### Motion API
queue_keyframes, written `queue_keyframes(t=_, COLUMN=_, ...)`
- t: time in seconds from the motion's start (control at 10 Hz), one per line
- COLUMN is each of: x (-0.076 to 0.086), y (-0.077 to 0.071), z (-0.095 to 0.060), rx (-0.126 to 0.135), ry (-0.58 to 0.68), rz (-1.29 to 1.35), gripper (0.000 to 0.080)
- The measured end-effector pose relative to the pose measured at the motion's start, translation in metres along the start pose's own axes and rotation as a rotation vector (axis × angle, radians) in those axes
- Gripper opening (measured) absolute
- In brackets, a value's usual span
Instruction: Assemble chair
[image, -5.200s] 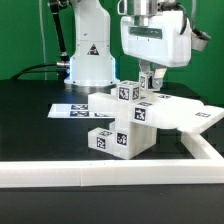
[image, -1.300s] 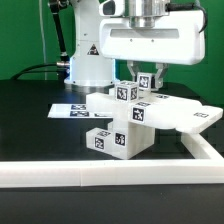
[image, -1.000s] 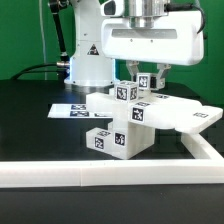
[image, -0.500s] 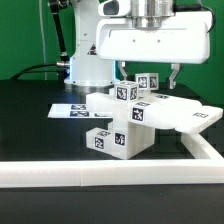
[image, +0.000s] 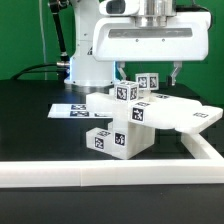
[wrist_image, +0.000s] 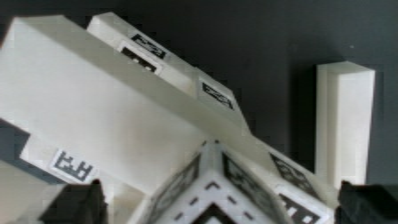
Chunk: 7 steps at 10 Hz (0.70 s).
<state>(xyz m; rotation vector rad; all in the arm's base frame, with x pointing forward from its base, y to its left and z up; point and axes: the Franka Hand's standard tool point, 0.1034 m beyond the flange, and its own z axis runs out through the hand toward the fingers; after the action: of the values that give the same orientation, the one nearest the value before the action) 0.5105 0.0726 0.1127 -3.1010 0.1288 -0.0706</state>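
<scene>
Gripper (image: 148, 71) upper centre, fingers now spread wide; were pinched on small tagged cube (image: 147, 82) a second ago. Chair assembly (image: 135, 118) mid-frame on black table (image: 30, 115). Wrist view shows white border rail beside slab (wrist_image: 107, 100).

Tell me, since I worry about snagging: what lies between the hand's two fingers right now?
In the exterior view, the tagged upright piece on top of the chair stands between the open hand's fingers, which do not appear to touch it.
</scene>
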Motion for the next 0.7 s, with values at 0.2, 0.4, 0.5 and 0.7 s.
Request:
queue_keyframes(t=0.2, x=0.0008, y=0.0005, z=-0.0016, rx=-0.005, ry=0.002, rz=-0.166, gripper=0.0648)
queue_keyframes(t=0.4, x=0.0012, y=0.0015, z=-0.0018, rx=-0.007, ry=0.002, rz=-0.296, gripper=0.0648)
queue_keyframes(t=0.5, x=0.0013, y=0.002, z=-0.0019, rx=-0.007, ry=0.002, rz=-0.353, gripper=0.0648)
queue_keyframes(t=0.7, x=0.0025, y=0.0044, z=-0.0023, rx=-0.013, ry=0.002, rz=-0.478, gripper=0.0648)
